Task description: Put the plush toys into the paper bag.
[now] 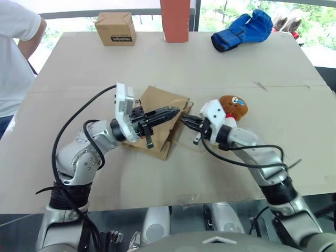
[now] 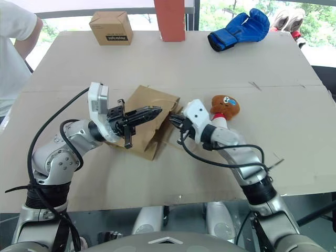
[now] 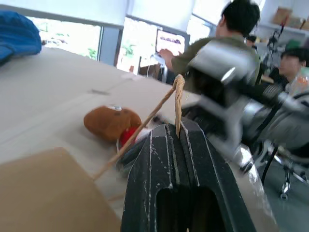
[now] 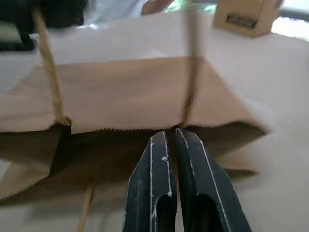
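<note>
The paper bag (image 1: 157, 118) lies flat on the desk (image 1: 273, 79), its handle cord pinched by the left pincer (image 1: 176, 112), while the plush toy (image 1: 232, 107) lies just beside the right pincer (image 1: 187, 121), pressed together at the bag's mouth.

One plush toy (image 1: 233, 106), one paper bag (image 1: 157, 105), one glove (image 1: 242, 30), one box (image 1: 115, 29).

Paper bag (image 1: 157, 113) plain kraft brown, cord handle (image 3: 177, 99) tan. Plush toy (image 1: 233, 106): brown head, red collar, white body. Boxing glove (image 1: 242, 30) blue. Cardboard box (image 1: 115, 28) light brown with a black label (text unreadable). Post (image 1: 175, 20) orange-red. My grippers' fingers (image 4: 186, 183) black, scuffed pale. Table (image 1: 294, 79) beige.
</note>
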`<action>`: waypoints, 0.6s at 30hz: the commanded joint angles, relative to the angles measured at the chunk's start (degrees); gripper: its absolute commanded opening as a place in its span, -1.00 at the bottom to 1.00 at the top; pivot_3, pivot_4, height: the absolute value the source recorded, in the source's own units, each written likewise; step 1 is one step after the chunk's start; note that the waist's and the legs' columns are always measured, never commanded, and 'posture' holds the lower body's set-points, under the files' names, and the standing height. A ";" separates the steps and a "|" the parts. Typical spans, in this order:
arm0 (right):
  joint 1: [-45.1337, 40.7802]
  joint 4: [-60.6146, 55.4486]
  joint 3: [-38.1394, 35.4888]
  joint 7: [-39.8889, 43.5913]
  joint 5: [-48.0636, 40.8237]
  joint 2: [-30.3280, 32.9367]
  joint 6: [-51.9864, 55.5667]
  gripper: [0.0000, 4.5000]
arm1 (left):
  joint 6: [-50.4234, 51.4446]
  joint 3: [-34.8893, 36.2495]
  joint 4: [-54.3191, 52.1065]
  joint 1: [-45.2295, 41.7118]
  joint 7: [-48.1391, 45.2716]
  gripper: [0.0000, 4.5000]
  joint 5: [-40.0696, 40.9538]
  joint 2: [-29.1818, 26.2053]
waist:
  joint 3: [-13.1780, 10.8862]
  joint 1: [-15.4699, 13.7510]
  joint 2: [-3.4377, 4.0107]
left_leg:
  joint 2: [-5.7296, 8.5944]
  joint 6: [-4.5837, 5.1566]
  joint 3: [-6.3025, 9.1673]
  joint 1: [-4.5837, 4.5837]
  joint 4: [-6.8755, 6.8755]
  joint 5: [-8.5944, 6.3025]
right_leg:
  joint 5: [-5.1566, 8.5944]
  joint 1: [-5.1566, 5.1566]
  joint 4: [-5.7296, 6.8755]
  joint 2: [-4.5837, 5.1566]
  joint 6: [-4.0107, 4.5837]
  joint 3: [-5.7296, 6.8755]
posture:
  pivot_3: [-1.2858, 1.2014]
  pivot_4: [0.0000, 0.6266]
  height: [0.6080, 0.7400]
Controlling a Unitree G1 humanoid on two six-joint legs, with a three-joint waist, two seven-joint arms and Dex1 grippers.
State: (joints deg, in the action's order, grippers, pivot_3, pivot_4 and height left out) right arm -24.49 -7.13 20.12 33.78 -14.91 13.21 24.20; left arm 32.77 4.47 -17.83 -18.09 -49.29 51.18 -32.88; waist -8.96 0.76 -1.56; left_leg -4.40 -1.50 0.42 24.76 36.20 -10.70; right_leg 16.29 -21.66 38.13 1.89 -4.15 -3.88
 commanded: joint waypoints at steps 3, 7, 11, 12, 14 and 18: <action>-3.91 12.52 2.30 5.97 1.63 -5.25 -7.55 -0.98 | 2.25 3.17 -4.80 -1.12 5.73 -1.00 3.71 2.08 | -0.01 0.19 0.02 | -0.01 0.00 0.03 -0.02 -0.01 0.00 | 0.00 -0.01 0.02 -0.03 0.00 0.00 | 0.03 -0.52 1.00; -5.94 18.97 2.66 7.50 2.81 -8.97 -11.15 -0.98 | 2.04 2.85 -6.60 -0.76 8.23 -1.00 2.93 3.21 | -0.02 0.17 0.03 | -0.02 -0.01 0.03 -0.03 -0.02 0.00 | 0.00 -0.01 0.03 -0.04 0.00 0.01 | 0.03 -0.52 1.00; -8.41 29.23 3.61 7.45 6.70 -12.62 -15.39 -0.98 | 1.18 4.14 -7.69 -1.36 13.62 -1.00 2.01 5.49 | -0.02 0.23 0.03 | -0.02 -0.03 0.03 -0.06 -0.01 0.01 | -0.01 0.00 0.06 -0.04 0.00 0.01 | 0.03 -0.52 1.00; -8.69 31.56 3.53 6.43 7.89 -13.15 -16.12 -0.98 | 1.63 6.04 -6.96 -2.42 16.13 -1.00 3.25 5.91 | -0.02 0.20 0.03 | -0.02 -0.03 0.04 -0.07 -0.01 0.01 | -0.01 0.00 0.07 -0.04 0.00 0.01 | 0.03 -0.52 1.00; -9.15 34.95 3.20 4.38 10.00 -13.93 -17.52 -0.98 | 2.32 8.81 -5.87 -4.00 19.34 -1.00 5.14 6.00 | -0.02 0.21 0.03 | -0.02 -0.03 0.06 -0.05 -0.01 0.01 | -0.01 -0.01 0.07 -0.04 0.00 0.02 | 0.03 -0.52 1.00; -9.79 37.74 2.67 1.75 12.46 -14.80 -18.20 -0.98 | 4.07 11.79 -4.67 -6.24 22.49 -1.00 6.85 5.10 | -0.01 0.36 0.02 | -0.01 -0.08 0.07 -0.16 0.00 0.04 | -0.01 0.01 0.23 -0.05 0.00 0.01 | 0.03 -0.52 1.00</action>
State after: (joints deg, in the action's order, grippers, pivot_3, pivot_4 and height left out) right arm -34.37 28.34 23.48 37.06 -4.05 -1.62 5.88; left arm 36.40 14.91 -21.70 -23.58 -27.73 56.45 -27.48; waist -8.97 1.11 -1.54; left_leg -4.41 -1.60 0.49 24.57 36.20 -10.65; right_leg 16.29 -21.65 38.41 1.83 -4.15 -3.87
